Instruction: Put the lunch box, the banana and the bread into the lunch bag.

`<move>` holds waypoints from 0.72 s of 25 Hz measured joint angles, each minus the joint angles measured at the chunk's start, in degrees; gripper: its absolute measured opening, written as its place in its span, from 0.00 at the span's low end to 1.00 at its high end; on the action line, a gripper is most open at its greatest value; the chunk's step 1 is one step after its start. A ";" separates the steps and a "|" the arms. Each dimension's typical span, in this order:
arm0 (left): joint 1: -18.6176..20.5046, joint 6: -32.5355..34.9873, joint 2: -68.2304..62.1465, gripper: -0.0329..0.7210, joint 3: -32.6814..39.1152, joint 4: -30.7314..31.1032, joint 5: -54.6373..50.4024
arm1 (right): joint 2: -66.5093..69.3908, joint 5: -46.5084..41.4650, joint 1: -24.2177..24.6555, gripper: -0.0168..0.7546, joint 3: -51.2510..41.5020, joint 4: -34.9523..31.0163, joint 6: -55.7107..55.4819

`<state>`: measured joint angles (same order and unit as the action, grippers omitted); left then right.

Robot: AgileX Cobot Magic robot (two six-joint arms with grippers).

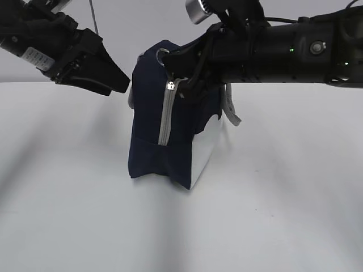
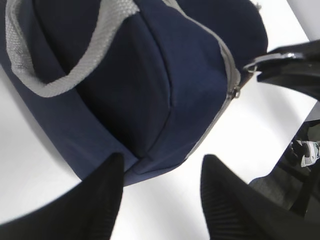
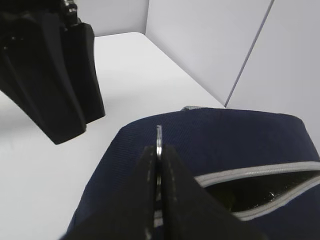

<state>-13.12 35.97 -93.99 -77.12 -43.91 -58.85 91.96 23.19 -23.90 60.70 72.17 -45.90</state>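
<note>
The navy lunch bag (image 1: 150,124) stands on the white table, its grey zipper (image 1: 165,113) facing the exterior camera. My right gripper (image 1: 170,56) is at the bag's top and shut on the zipper's ring pull (image 3: 158,136). The right wrist view shows the bag (image 3: 225,145) with the zipper still parted (image 3: 260,192) and dark inside. My left gripper (image 1: 122,82) is open and empty, just left of the bag's upper side. In the left wrist view the left gripper (image 2: 162,157) hovers over the bag's end (image 2: 150,75). The lunch box, banana and bread are not visible.
A grey handle (image 1: 231,110) hangs down the bag's right side; another handle shows in the left wrist view (image 2: 75,65). The left arm (image 3: 55,75) fills the upper left of the right wrist view. A wall stands behind the table.
</note>
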 joint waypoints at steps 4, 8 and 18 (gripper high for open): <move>0.00 0.00 0.00 0.52 0.00 -0.11 0.00 | 0.00 -0.22 0.00 0.00 0.49 0.00 -0.73; 0.00 0.16 0.00 0.52 0.00 -0.17 0.00 | 0.00 -1.08 0.00 0.00 1.37 0.00 -0.94; 0.00 1.89 0.00 0.52 0.00 -1.80 0.76 | 0.12 -4.17 0.00 0.00 3.18 -0.21 -1.06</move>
<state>-13.12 37.87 -93.99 -77.12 -45.70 -58.09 92.08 19.02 -23.90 63.88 71.96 -46.95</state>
